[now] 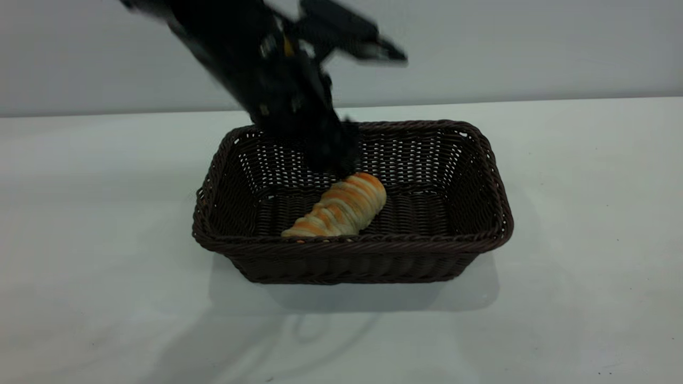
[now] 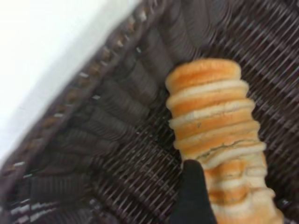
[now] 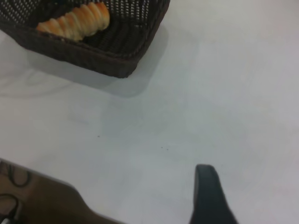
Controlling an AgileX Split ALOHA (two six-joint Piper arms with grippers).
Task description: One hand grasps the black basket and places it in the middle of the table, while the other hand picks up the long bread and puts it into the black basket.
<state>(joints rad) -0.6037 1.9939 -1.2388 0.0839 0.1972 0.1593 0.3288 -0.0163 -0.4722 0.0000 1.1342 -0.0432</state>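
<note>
The black basket (image 1: 480,234) stands in the middle of the table (image 1: 80,240). The long bread (image 1: 341,205) lies slantwise on its floor. My left gripper (image 1: 333,162) reaches down into the basket over the bread's far end. In the left wrist view the bread (image 2: 215,116) lies on the woven floor (image 2: 117,177), and one black finger (image 2: 194,196) hangs above it. The other finger is out of frame, so the jaws stand wider than the loaf. My right gripper (image 3: 247,191) is open over bare table, well away from the basket (image 3: 93,53).
The basket's rim (image 2: 84,81) and flared wall run close beside the bread in the left wrist view. A brown edge with cables (image 3: 28,196) lies beyond the table near the right arm. White table surrounds the basket.
</note>
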